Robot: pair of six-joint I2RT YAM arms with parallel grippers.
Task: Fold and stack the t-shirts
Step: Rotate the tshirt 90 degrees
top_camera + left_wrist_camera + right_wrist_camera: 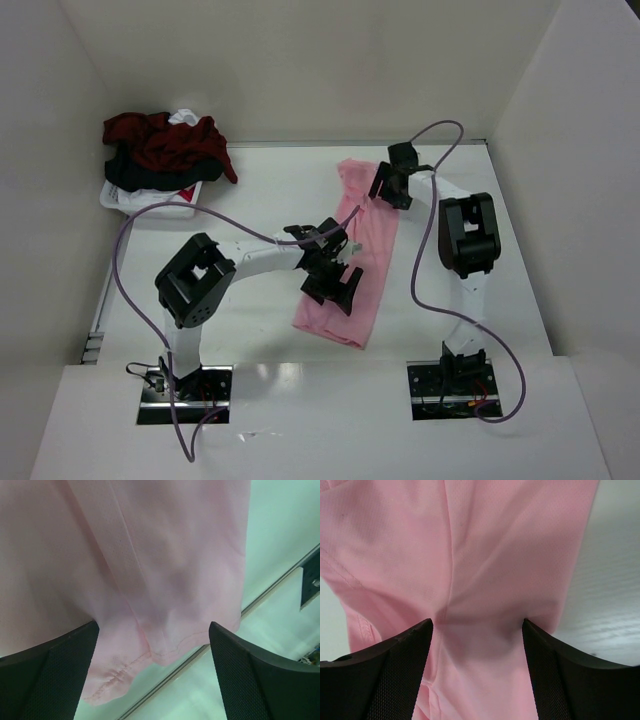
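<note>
The light pink t-shirt (pixel 378 252) lies on the table folded into a long narrow strip running from the far middle toward the near edge. My left gripper (pixel 336 288) is open and stands over the strip's near part; in the left wrist view (pixel 154 630) its fingers straddle the pink hem (pixel 125 662). My right gripper (pixel 386 188) is open over the strip's far end; in the right wrist view (pixel 477 625) the pink cloth (pixel 485 555) fills the gap between its fingers. Dark red (pixel 165 140), black (pixel 135 172) and white (pixel 183 117) shirts lie heaped at the back left.
The heap sits in a small white plastic basket (pixel 150 204) against the left wall. White walls close in the table on the left, back and right. Purple cables (pixel 430 240) loop from both arms. A seam (pixel 270 597) marks the table's near edge.
</note>
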